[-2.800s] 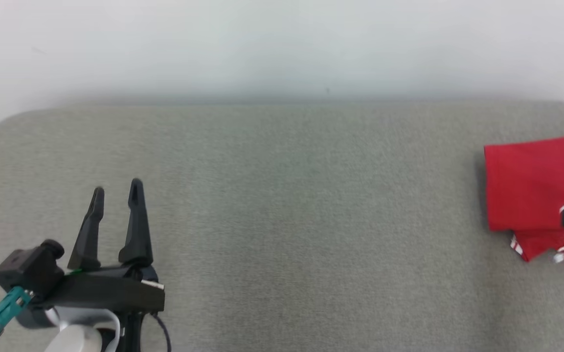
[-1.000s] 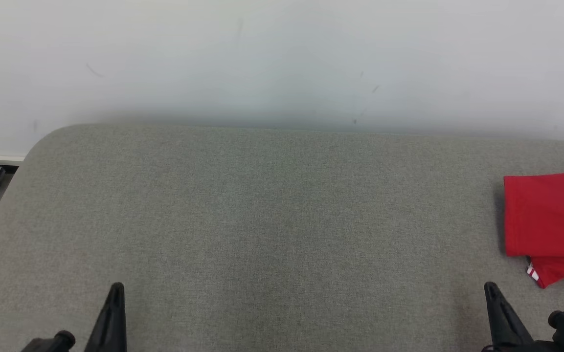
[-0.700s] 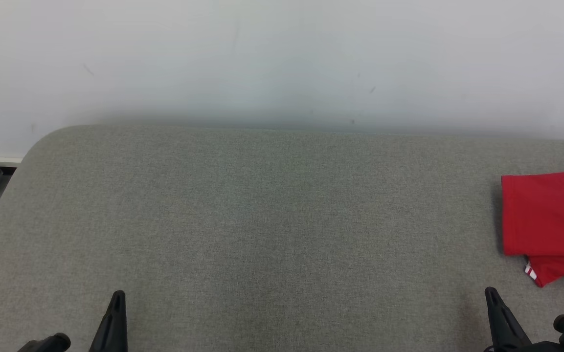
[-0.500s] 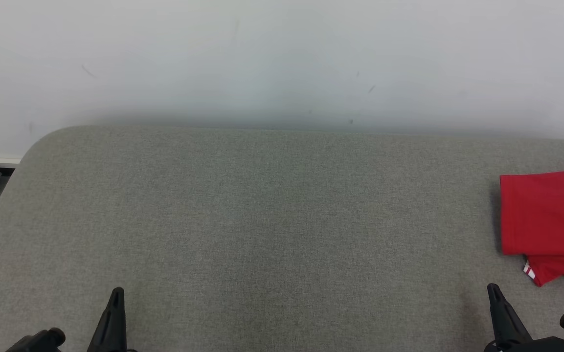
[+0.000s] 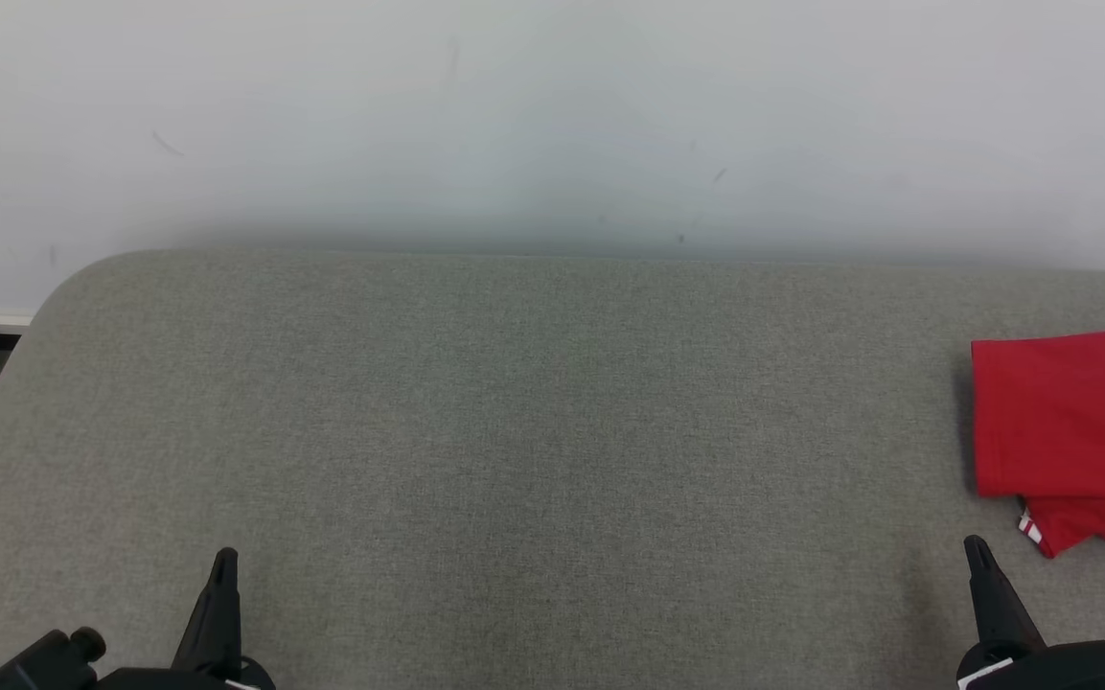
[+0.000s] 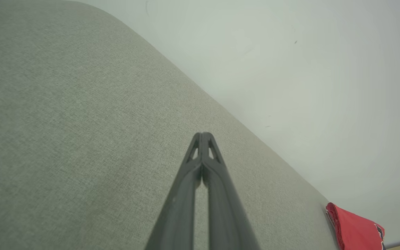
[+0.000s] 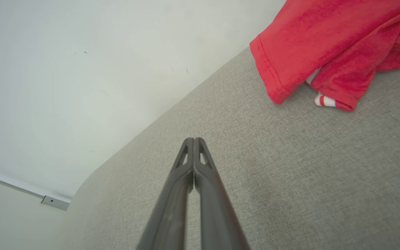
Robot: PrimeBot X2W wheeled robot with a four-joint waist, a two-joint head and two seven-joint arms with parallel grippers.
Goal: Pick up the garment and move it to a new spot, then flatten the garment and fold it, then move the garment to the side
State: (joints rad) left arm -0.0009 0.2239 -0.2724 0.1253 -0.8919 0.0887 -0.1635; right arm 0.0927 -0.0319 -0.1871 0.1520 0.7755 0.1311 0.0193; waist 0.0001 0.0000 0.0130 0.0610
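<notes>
Left hand [image 5: 224, 561] and right hand [image 5: 976, 548], both closed on nothing, sat low at the near edge of the grey tabletop [image 5: 552, 431]; the red garment [image 5: 1060, 422] lay folded at its far right, just beyond the right hand, untouched; the move-aside step looked done, so the next move likely called only for standing clear.

Lowers left gripper [image 5: 224, 558] at the near edge, closes its spread fingers [image 6: 184, 187], draws right gripper [image 5: 975, 546] clear of the red garment [image 5: 1070, 422].
</notes>
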